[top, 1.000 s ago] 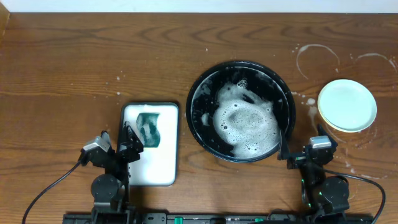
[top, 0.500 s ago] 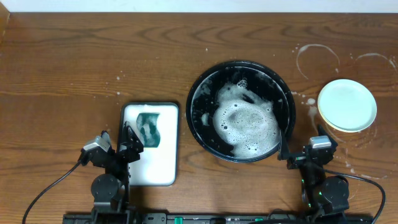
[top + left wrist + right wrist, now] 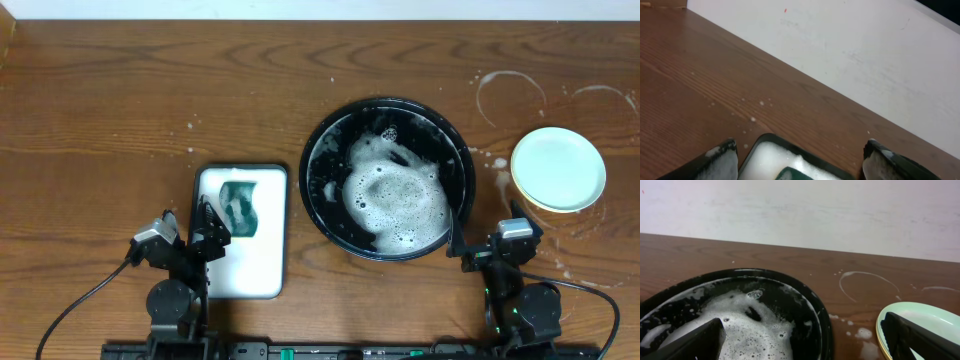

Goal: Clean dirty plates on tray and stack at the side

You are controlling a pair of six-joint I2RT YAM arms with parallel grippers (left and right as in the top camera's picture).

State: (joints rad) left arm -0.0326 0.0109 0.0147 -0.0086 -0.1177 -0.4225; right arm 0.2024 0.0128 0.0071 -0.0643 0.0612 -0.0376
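Slipping is the likeliest trouble. The brown wooden table (image 3: pixel 100 120) is ringed with wet suds marks around the stack of small round plates (image 3: pixel 558 169) at the right edge of the overhead frame, pale mint-green on top with a yellow rim showing beneath. A nudge from the right gripper (image 3: pixel 487 228) just below could slide the stack. White foam (image 3: pixel 395 195) fills the large round black tray with a raised rim (image 3: pixel 318 150) at centre right. Whether a plate lies under it I cannot tell, and a blind reach could tip one. Both arms sit tucked at the bottom edge. The right gripper's jaws stand wide, holding nothing; the left gripper (image 3: pixel 186 215) is likewise spread and bare over the white rectangular tray (image 3: pixel 255 280) with its green sponge (image 3: pixel 238 208)
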